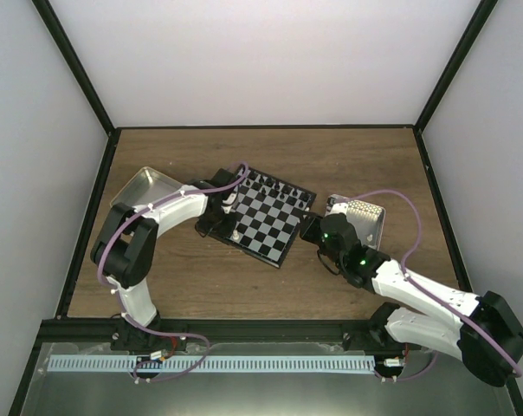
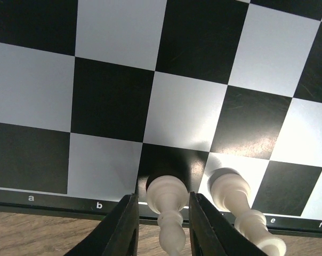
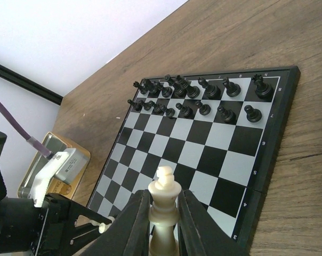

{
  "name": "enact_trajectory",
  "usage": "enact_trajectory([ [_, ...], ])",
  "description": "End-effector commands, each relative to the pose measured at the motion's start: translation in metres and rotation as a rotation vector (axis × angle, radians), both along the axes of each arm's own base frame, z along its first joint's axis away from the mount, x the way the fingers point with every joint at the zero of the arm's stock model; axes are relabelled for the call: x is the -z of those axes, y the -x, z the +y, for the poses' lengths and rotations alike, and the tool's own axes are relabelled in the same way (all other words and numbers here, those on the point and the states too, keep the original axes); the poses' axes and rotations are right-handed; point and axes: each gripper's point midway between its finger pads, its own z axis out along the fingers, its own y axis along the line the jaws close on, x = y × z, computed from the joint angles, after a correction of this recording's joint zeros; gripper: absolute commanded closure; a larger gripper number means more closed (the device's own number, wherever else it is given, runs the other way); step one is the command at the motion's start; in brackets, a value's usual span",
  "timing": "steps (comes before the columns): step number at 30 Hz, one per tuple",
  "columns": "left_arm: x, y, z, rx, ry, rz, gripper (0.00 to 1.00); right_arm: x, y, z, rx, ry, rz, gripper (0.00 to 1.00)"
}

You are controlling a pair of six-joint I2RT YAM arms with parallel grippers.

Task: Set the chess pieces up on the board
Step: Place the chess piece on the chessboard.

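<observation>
Where legible, "a" [image 2: 31,198], "b" [image 2: 99,205]; left pincer [image 2: 162,196] apparently slack, right pincer [image 3: 163,193] tight on king [image 3: 165,182].

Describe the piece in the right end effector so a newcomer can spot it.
Find the board mid-table; the right end effector sits at its right side. Clamped upright in it is a tall cream piece. It is the only piece being held: the black pieces line the far two rows, and the other two white pieces stand on the board.
</observation>
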Motion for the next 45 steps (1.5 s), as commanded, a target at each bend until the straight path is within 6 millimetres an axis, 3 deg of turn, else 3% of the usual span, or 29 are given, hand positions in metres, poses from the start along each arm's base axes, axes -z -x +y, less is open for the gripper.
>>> enact_trajectory([
  [1, -0.009, -0.006, -0.007, -0.001, 0.035, -0.015, 0.71, -0.001, -0.001, 0.0, 0.008, -0.007, -0.009, 0.84],
  [12, -0.016, -0.012, -0.005, -0.013, 0.034, -0.062, 0.82, 0.0, -0.001, 0.001, 0.003, -0.006, -0.007, 0.85],
  [34, -0.017, -0.019, -0.012, -0.01, 0.062, -0.082, 0.87, 0.002, 0.0, 0.0, 0.005, 0.004, -0.004, 0.85],
  [40, -0.017, -0.015, -0.009, -0.01, 0.053, -0.072, 0.81, 0.001, 0.0, 0.0, 0.003, 0.006, -0.005, 0.85],
  [45, -0.034, -0.02, -0.01, -0.021, 0.074, -0.116, 0.71, -0.002, -0.001, 0.004, -0.023, 0.018, -0.024, 0.85],
])
